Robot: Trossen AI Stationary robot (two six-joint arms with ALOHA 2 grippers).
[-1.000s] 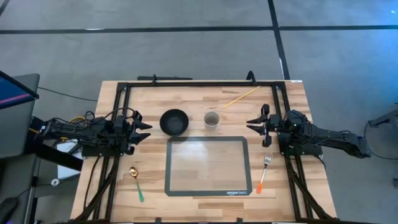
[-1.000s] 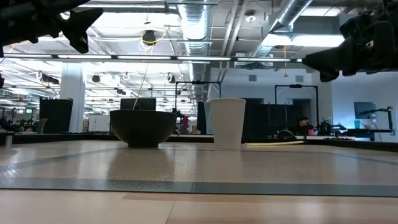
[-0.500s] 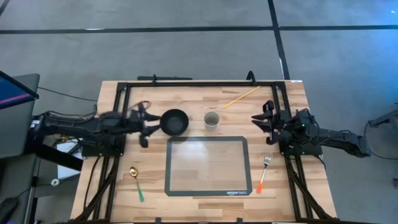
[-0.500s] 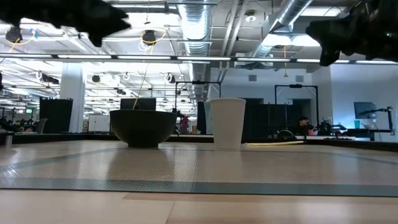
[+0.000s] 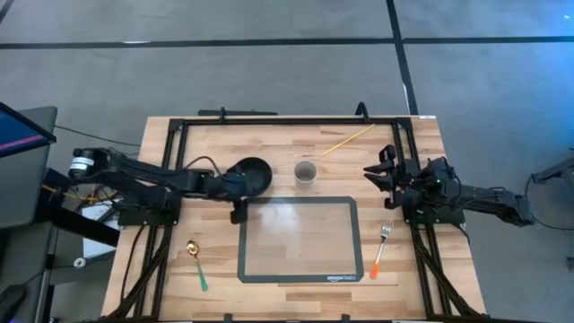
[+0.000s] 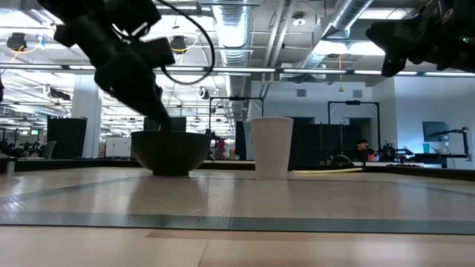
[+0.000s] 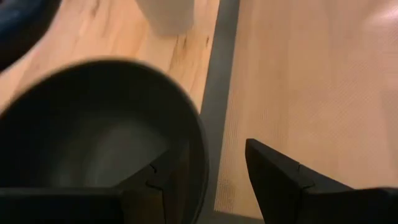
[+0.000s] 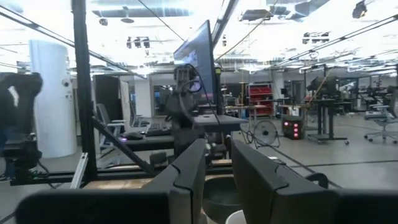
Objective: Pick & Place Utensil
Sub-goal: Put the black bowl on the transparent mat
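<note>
A black bowl (image 5: 254,174) stands on the wood table, left of a white paper cup (image 5: 306,172). My left gripper (image 5: 239,199) (image 7: 199,158) is open at the bowl's near rim. One finger is over the inside of the bowl and the other is outside it. In the low view it comes down on the bowl (image 6: 171,152) from the upper left. A fork with an orange handle (image 5: 380,248) lies right of the mat. A gold spoon with a green handle (image 5: 196,263) lies left of it. My right gripper (image 5: 375,172) (image 8: 217,158) hovers open near the right rail. My left gripper stands astride the bowl's rim (image 7: 200,140) on its near side, slanting down from the table's left. One finger (image 7: 149,186) is inside and one (image 7: 273,174) is outside. I cannot tell whether either finger touches the rim. The bowl sits upright on the table.
A grey-framed clear mat (image 5: 299,238) lies at the table's middle near side. A thin yellow stick (image 5: 348,139) lies by the far right corner. Black rails (image 5: 287,119) frame the work area. Bare wood shows between mat and rails on both sides.
My left arm has reached from the table's left edge toward the right and come down to the bowl, ending astride its near rim. My right gripper has risen a little and then kept still. The bowl, cup, fork and spoon have not moved.
</note>
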